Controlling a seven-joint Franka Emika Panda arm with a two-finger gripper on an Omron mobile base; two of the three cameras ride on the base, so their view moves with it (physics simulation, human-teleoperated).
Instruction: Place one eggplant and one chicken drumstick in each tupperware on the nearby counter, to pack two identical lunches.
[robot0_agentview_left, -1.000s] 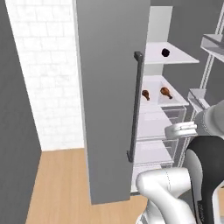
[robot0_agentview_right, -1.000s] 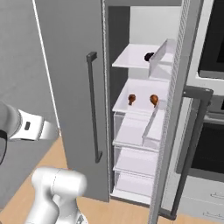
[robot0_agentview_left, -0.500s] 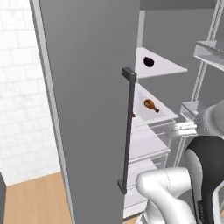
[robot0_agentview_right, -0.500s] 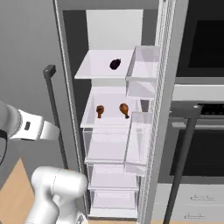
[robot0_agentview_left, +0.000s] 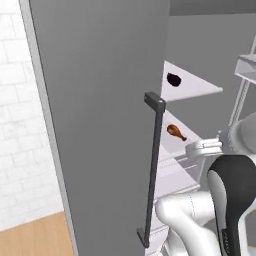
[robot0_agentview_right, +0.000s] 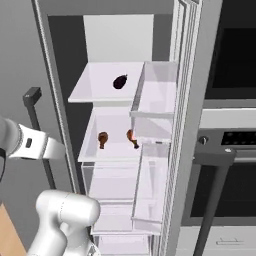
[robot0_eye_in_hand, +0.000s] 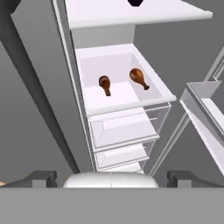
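The end effector (robot0_eye_in_hand: 111, 177) shows two dark fingertips (robot0_eye_in_hand: 43, 178) set wide apart with nothing between them, so it is released. Beyond it stands the open grey refrigerator (robot0_agentview_right: 125, 150). Two reddish-brown club-shaped chicken drumsticks (robot0_eye_in_hand: 105, 84) (robot0_eye_in_hand: 138, 78) lie apart on the white middle shelf (robot0_eye_in_hand: 127, 94), about midway along its depth. The left base view shows one drumstick (robot0_agentview_left: 175, 132), the grey door (robot0_agentview_left: 100, 125) with its dark bar handle (robot0_agentview_left: 152, 170) hiding the rest. One glossy dark purple eggplant (robot0_agentview_right: 120, 81) sits mid-way along the upper shelf (robot0_agentview_right: 95, 92), farther up.
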